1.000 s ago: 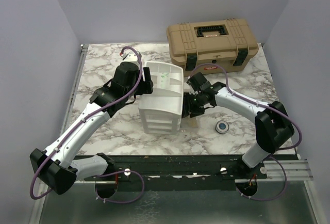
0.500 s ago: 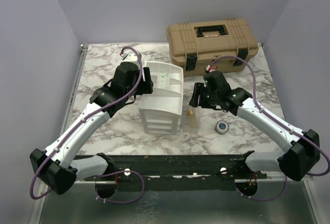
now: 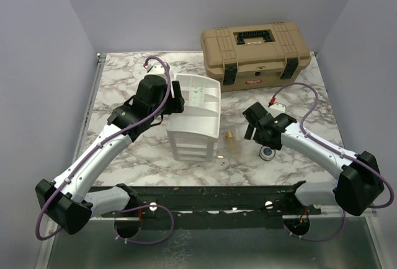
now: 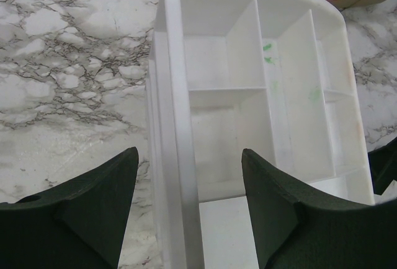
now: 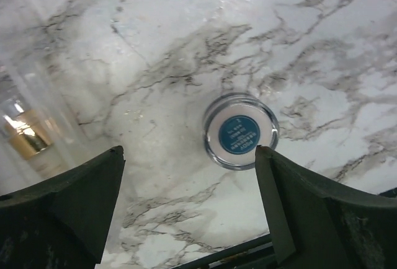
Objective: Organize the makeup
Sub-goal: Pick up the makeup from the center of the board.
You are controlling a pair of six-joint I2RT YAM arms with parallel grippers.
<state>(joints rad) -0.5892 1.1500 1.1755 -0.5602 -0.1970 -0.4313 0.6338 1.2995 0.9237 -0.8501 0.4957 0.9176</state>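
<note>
Marble table [image 3: 124, 151] carries the item under inspection. The round blue-centred compact [image 5: 240, 131] lies flat on it toward the right front, apart from the white drawer unit [image 3: 195, 120]. A clear gold-capped bottle [image 5: 25, 136] stands between the compact and the unit, close beside the unit. The right gripper [image 5: 189, 154] hovers over the compact with jaws spread wide and nothing held. In the wrist view the compact sits off-centre, nearer the right-hand finger. The left gripper [image 4: 189, 157] straddles the unit's left wall with jaws part open and a gap showing on each side, so it has no grip. Step in hand, as judged: picking up the compact. Recommendation: shift the right gripper until the disc lies centred between the fingers, descend square to the table until the pads flank its rim, then close gently. The low, smooth disc may skid or pop out if pinched off-centre or too high.
</note>
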